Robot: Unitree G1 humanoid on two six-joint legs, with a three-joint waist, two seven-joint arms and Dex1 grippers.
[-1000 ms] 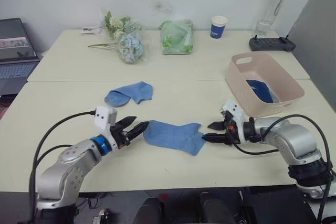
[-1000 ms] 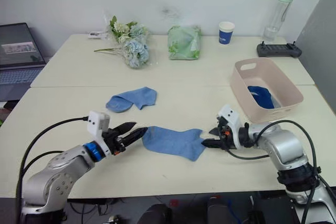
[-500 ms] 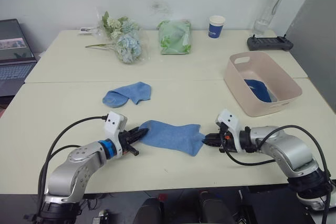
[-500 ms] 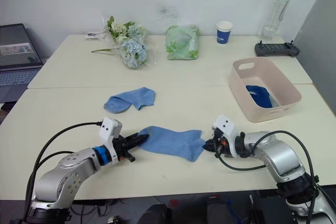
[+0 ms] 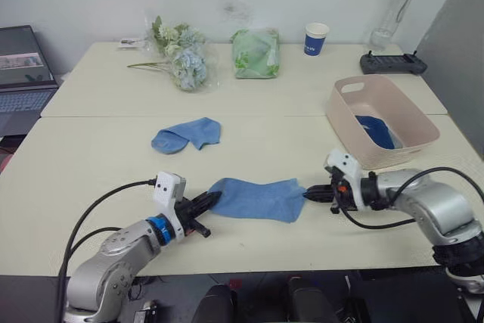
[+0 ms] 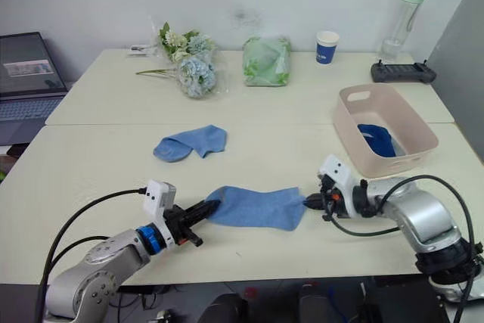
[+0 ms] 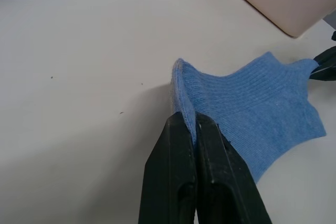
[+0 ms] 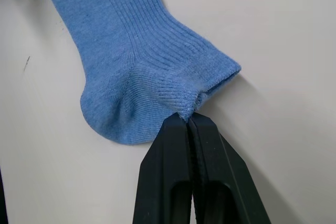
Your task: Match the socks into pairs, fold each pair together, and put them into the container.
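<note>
A light blue sock [image 5: 259,198] lies stretched flat near the table's front edge. My left gripper [image 5: 209,202] is shut on its left end, where the fabric [image 7: 185,87] bunches up between the fingers. At the other end my right gripper [image 5: 310,195] is shut on the sock's edge [image 8: 188,109]. A second light blue sock [image 5: 185,134] lies loose farther back on the left. The pale pink container [image 5: 412,139] stands at the right with a dark blue sock [image 5: 376,131] inside.
Along the back of the table are a bunch of flowers [image 5: 180,54], a green bag [image 5: 255,52], a blue paper cup [image 5: 315,38], a clear bottle [image 5: 395,9] and a black controller [image 5: 392,61]. A laptop [image 5: 23,73] stands off to the left.
Both grippers went from open to shut, each pinching one end of the near sock. The sock is now pulled out longer and flatter between them.
</note>
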